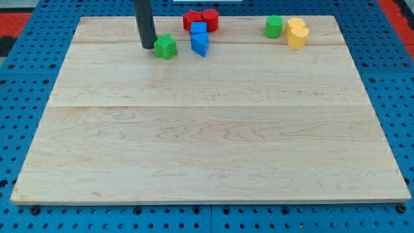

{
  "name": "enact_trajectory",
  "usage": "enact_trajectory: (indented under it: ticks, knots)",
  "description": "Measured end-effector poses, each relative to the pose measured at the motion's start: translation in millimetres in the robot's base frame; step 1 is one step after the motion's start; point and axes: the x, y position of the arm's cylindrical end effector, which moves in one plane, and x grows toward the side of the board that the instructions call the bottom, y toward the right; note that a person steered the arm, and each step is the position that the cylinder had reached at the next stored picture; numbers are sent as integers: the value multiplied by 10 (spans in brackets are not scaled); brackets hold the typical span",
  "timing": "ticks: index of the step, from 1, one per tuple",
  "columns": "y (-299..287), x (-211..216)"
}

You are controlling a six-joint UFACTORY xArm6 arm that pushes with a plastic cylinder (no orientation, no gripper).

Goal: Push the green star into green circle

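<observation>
The green star point(166, 46) lies near the view's top, left of centre, on the wooden board point(207, 129). My tip point(148, 46) stands just to the star's left, touching or nearly touching it. The green circle point(273, 26) is a short cylinder at the view's top right, far to the right of the star. Between the star and the circle lie two blue blocks.
A blue cube point(198, 29) and a blue triangle-like block point(200, 44) sit just right of the star. A red star point(193, 18) and red cylinder point(209, 19) lie above them. Two yellow blocks point(297, 33) sit right of the green circle.
</observation>
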Motion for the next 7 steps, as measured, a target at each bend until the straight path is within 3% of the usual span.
enact_trajectory:
  ticks: [1,2,6,7]
  knots:
    - [146,236]
    - [-479,66]
    - [844,22]
    - [891,64]
